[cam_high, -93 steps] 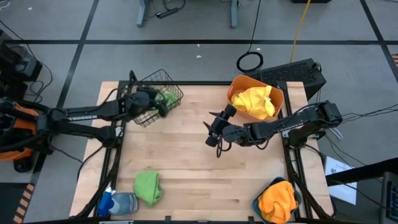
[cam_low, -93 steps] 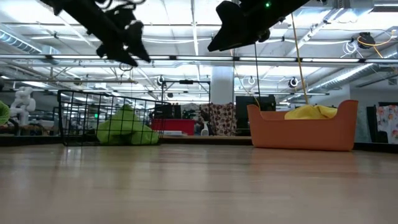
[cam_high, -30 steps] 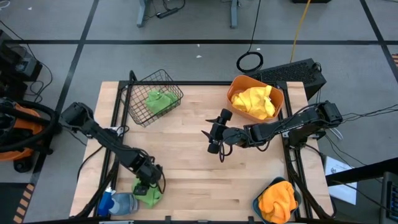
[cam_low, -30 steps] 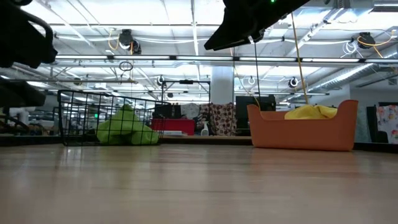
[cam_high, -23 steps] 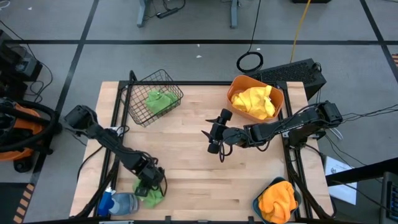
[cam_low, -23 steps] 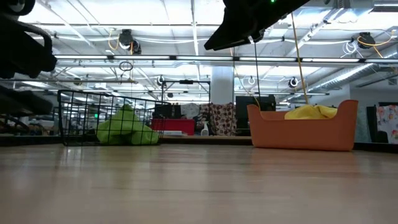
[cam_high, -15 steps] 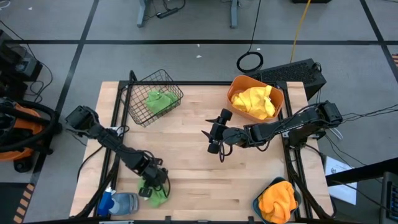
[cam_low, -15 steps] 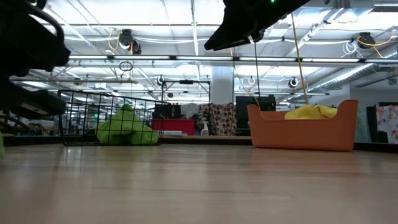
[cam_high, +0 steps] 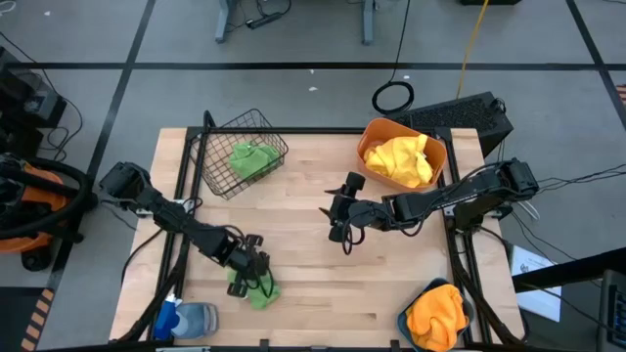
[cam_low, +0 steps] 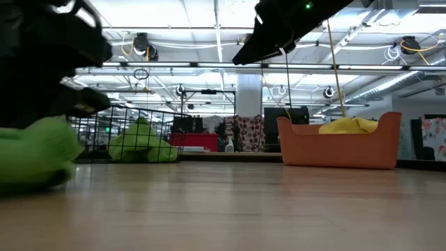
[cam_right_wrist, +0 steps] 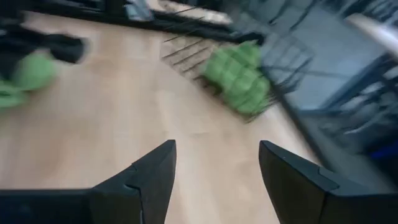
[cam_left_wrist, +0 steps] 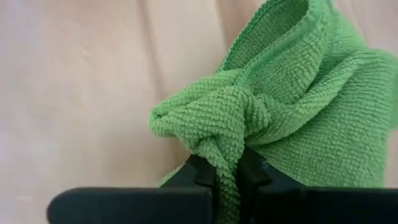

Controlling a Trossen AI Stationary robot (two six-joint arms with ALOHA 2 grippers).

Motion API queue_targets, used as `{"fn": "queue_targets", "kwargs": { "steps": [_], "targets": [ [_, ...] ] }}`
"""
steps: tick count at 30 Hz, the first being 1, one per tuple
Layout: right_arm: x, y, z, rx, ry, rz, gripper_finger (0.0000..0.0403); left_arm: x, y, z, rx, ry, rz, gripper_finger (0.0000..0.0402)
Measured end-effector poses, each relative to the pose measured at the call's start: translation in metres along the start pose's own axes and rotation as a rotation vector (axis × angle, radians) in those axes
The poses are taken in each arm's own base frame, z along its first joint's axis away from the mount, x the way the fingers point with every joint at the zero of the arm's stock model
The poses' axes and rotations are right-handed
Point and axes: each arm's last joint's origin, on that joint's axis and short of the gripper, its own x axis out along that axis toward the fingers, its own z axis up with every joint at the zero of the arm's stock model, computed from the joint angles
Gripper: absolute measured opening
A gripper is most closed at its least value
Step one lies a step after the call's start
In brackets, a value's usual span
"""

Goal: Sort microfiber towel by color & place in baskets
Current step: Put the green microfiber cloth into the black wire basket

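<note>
My left gripper [cam_high: 256, 274] is shut on a green microfiber towel [cam_high: 262, 291] at the table's near left. The low view shows that towel large at the left [cam_low: 31, 157]. A second green towel [cam_high: 249, 158] lies in the black wire basket [cam_high: 274, 147] at the far left. A yellow towel [cam_high: 401, 161] fills the orange basket [cam_high: 437, 149]. An orange towel [cam_high: 435, 318] sits in the teal basket [cam_high: 402, 319] at the near right. My right gripper [cam_high: 337, 223] hangs open above the table's middle and holds nothing. My left gripper pinches a bunched fold of the green towel [cam_left_wrist: 225, 146] between its two fingers [cam_left_wrist: 202, 174]; several layers are gathered there. The rest of the towel bulges out below and beyond the fingertips. I cannot tell whether its underside still touches the table.
A blue-and-white bottle [cam_high: 186, 320] lies at the near left corner, close to the held towel. Bare wood [cam_high: 323, 284] stretches between the baskets. Black frame posts run along the table's left and right edges.
My left gripper has taken hold of the green towel near the bottle. It has carried the towel toward the table's right and a little toward the far edge. The towel has bunched up and come into the low view.
</note>
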Motion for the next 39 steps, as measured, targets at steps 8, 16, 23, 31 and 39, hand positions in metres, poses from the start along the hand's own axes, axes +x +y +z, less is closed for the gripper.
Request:
{"fn": "queue_targets", "kwargs": {
  "steps": [8,16,23,31,39],
  "targets": [
    [-0.010,0.030,-0.019,0.059,0.012,0.274,0.0221,-0.009,0.032,0.012,-0.003,-0.097,0.191,0.0018],
    [-0.010,0.035,-0.052,0.140,-0.077,0.266,0.0221,-0.017,0.054,0.038,0.026,-0.339,0.352,0.0018],
    [-0.012,0.034,-0.062,0.188,-0.179,0.274,0.0221,-0.024,0.067,0.050,0.010,-0.464,0.508,0.0022],
    [-0.012,0.032,-0.058,0.218,-0.227,0.246,0.0221,-0.033,0.073,0.057,-0.076,-0.557,0.759,0.0025],
    [-0.012,0.030,-0.057,0.227,-0.231,0.194,0.0221,-0.043,0.074,0.065,-0.104,-0.653,0.907,0.0026]
  ]
}}
